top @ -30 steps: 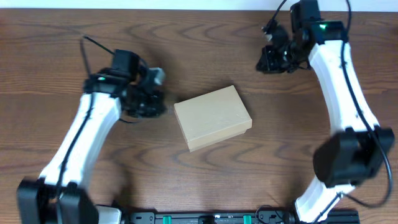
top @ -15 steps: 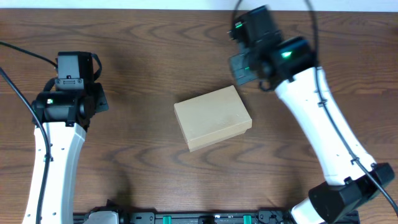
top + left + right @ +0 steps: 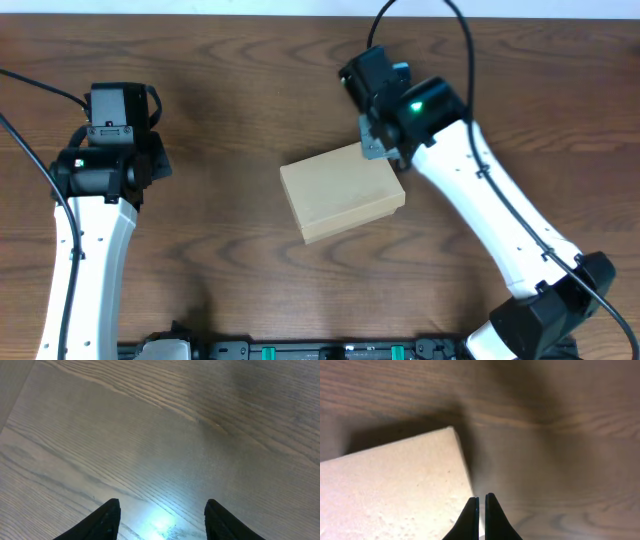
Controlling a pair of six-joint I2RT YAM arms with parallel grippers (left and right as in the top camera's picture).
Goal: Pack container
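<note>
So the right gripper (image 3: 481,502) has its two fingers pressed pretty much together, just a sliver of a gap and nothing in them. It sits right at the edge of the container (image 3: 395,490), close to one of its far corners. From overhead, the container (image 3: 342,190) lies closed and a bit skewed in the middle of the wooden worktop (image 3: 230,80). The left gripper (image 3: 161,510) is way off on its own side, fingers spread apart over bare wood, well away from the box.
</note>
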